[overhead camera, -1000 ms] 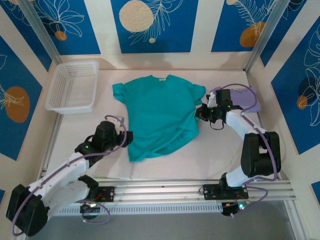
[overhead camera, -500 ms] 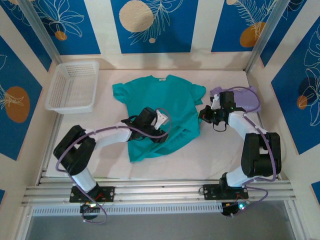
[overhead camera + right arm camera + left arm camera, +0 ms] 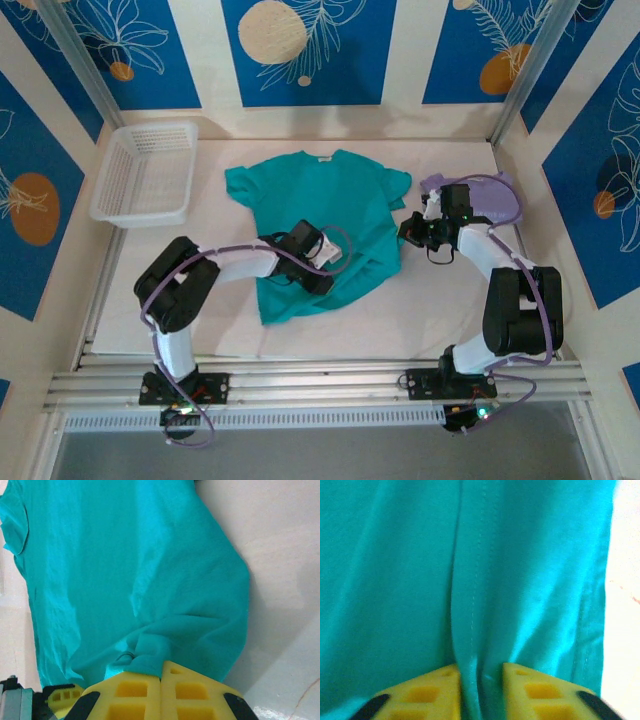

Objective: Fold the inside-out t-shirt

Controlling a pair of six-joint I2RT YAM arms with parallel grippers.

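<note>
Broadly, the pale tabletop (image 3: 440,310) is taken up mostly by the inside-out t-shirt (image 3: 320,200), which is spread flat just to the right of the white basket (image 3: 145,170), with its lower part rumpled on the side away from the basket. Further right of the basket, beyond the teal cloth, a folded lavender shirt (image 3: 495,200) is seen. The left tool (image 3: 322,278) is lowered onto the t-shirt's lower middle, and a raised ridge of cloth beside a seam is seen pinched between its yellow fingers (image 3: 435,690). The right tool (image 3: 408,232) is set at the t-shirt's edge farthest from the basket, its jaws closed flat together with a small bunch of cloth seemingly caught at the tips. The cloth is judged light, soft and limp: it will sag and crease wherever it is left unsupported, and a single layer could be slipped out of a shallow pinch. Hold is best taken at hems, seams or sleeve edges, where the fabric is doubled
</note>
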